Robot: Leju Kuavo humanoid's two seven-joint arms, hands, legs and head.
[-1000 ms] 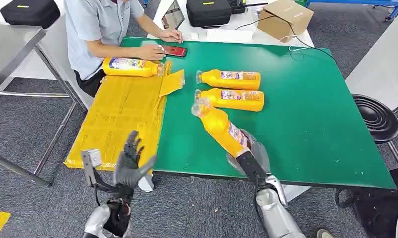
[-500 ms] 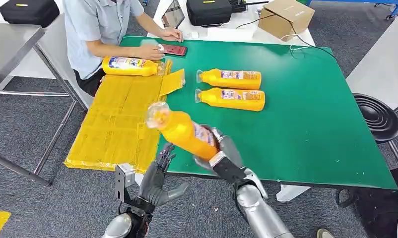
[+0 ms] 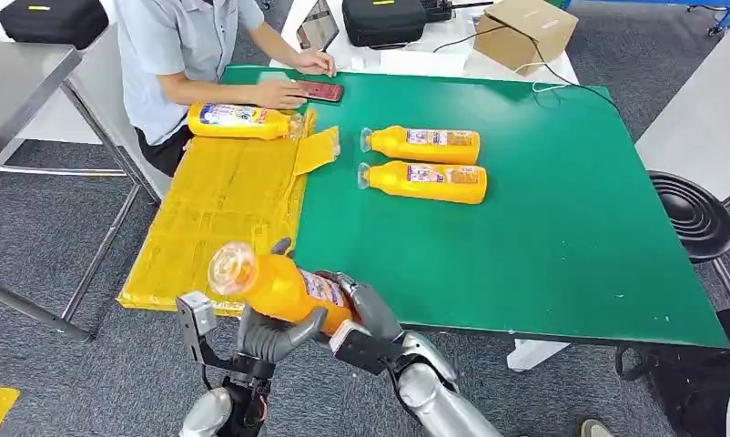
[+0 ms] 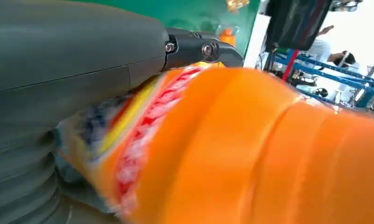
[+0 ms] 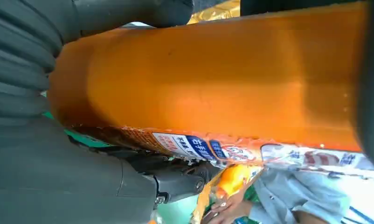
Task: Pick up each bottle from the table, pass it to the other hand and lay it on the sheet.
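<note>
An orange bottle (image 3: 275, 287) hangs tilted in the air just off the table's near edge, cap end toward the yellow sheet (image 3: 216, 209). My right hand (image 3: 366, 309) grips its base end. My left hand (image 3: 270, 332) cups its middle from below, thumb in front and a finger curling up behind it. Up close, the bottle (image 4: 250, 154) lies against my left palm (image 4: 59, 70), and its label side (image 5: 213, 79) rests in my right hand (image 5: 31, 140). Two more orange bottles (image 3: 420, 144) (image 3: 423, 180) lie side by side on the green table (image 3: 543, 228). One bottle (image 3: 238, 121) lies at the sheet's far end.
A person (image 3: 179, 45) sits at the far left corner, hands by a red phone (image 3: 318, 91) near the sheet's far end. A black stool (image 3: 694, 214) stands to the right. Behind the table are a cardboard box (image 3: 523, 32) and a black case (image 3: 384, 20).
My right hand has carried the bottle left and toward me, from over the table to past its near edge. My left hand has risen and wrapped around the bottle's middle.
</note>
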